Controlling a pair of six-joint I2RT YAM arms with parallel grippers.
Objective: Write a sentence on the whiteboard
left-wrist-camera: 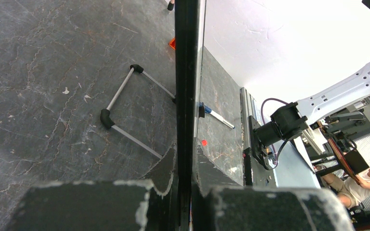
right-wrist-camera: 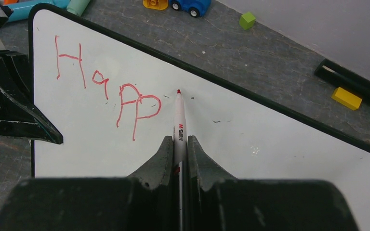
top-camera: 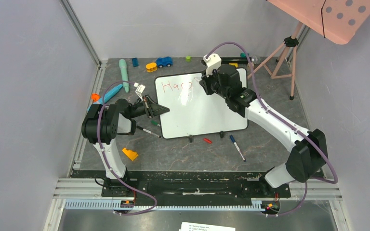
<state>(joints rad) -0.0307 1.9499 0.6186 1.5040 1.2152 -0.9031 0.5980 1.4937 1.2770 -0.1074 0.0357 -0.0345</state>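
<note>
The whiteboard [top-camera: 207, 115] lies mid-table, white with a thin black rim. Red letters "Happ" [right-wrist-camera: 108, 91] are the written part of the sentence, at its upper left [top-camera: 176, 86]. My right gripper [right-wrist-camera: 178, 140] is shut on a white marker [right-wrist-camera: 178, 120] with a red tip. The tip sits just right of the last "p"; whether it touches the board [right-wrist-camera: 250, 139] is unclear. My left gripper [left-wrist-camera: 189, 161] is shut on the board's black rim [left-wrist-camera: 188, 57], seen edge-on. From above it [top-camera: 164, 110] holds the board's left edge, and the right gripper [top-camera: 204, 85] hovers over the top.
Toys lie along the back: a blue car [top-camera: 164, 61], a yellow piece [top-camera: 151, 67], a green cylinder [top-camera: 124, 74]. A blue-capped marker [top-camera: 237, 147], a red cap [top-camera: 207, 140] and a black marker [top-camera: 148, 131] lie near the board's front. A pink dotted panel [top-camera: 327, 14] stands on a tripod at back right.
</note>
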